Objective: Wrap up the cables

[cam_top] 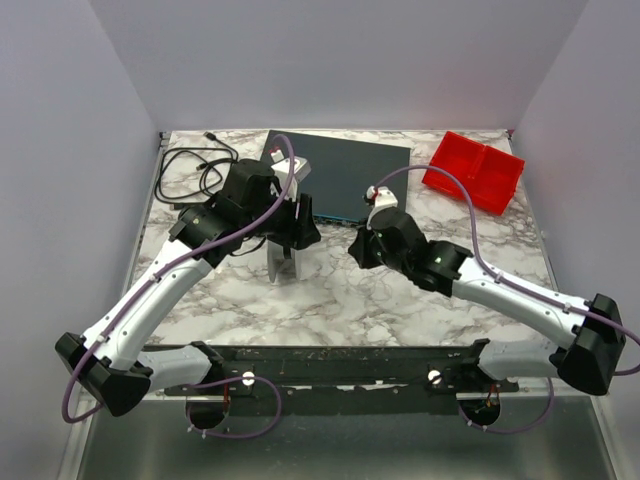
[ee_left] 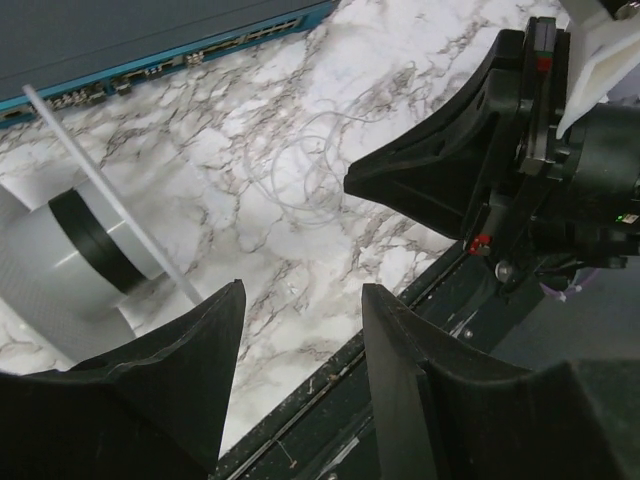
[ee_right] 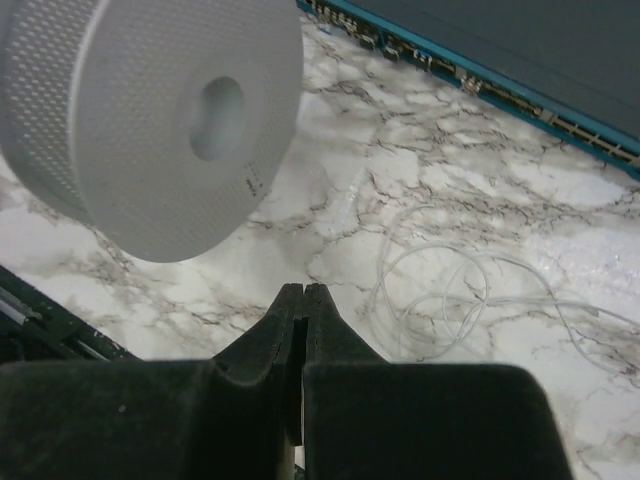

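Broadly, on the marble table (cam_top: 330, 300) the perforated white spool (ee_right: 120, 120) stands near the left gripper (ee_left: 302, 290), whose jaws stand apart over bare tabletop. The right gripper (ee_right: 302, 290) has its jaws pressed together, and whether a strand is caught between them cannot be told. The cable (ee_right: 460, 290), a hair-fine white wire, lies in loose loops on the marble near the network switch (cam_top: 350, 175); likely almost weightless, limp and slippery, it is best pinched at a free end.

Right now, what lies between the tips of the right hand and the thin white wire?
Only bare marble table. The right wrist view shows the shut right hand beside the thin white wire, with nothing in the gap.
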Controlling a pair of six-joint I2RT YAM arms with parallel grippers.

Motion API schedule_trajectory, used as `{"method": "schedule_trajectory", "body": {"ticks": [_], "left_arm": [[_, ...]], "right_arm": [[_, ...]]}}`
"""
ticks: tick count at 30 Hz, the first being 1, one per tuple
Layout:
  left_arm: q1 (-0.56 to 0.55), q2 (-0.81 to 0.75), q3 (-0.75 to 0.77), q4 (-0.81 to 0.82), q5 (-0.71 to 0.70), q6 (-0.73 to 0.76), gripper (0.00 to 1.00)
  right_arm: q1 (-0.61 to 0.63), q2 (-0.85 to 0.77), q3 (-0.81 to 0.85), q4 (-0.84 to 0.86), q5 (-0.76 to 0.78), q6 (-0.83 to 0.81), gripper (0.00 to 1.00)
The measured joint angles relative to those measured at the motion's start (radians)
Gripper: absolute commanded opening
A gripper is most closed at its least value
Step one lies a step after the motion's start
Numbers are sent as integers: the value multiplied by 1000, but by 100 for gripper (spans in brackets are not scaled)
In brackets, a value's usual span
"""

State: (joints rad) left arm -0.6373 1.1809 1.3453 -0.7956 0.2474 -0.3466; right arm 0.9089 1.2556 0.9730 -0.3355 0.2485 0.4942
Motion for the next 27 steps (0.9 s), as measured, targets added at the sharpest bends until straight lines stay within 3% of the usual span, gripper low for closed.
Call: {"method": "schedule_trajectory", "body": {"ticks": [4, 9, 13, 19, 21, 27], "left_arm": [[0, 17, 3, 35, 49, 24, 52], [0, 45, 11, 39, 56, 25, 52], [0, 44, 17, 38, 48, 21, 52], [0, 37, 16, 27, 26, 17, 52], [0, 29, 15, 26, 24, 16, 52], [0, 6, -2, 26, 18, 8, 52]], "right_arm": [[-8, -29, 45, -18, -23, -29, 2], [-23, 16, 108, -89, 24, -11, 26], [-28, 65, 42, -115, 54, 31, 41], [-28, 90, -34, -180, 97, 92, 43], [-28, 92, -48, -182, 100, 107, 48], [-28, 13, -173, -156, 37, 108, 52]]}}
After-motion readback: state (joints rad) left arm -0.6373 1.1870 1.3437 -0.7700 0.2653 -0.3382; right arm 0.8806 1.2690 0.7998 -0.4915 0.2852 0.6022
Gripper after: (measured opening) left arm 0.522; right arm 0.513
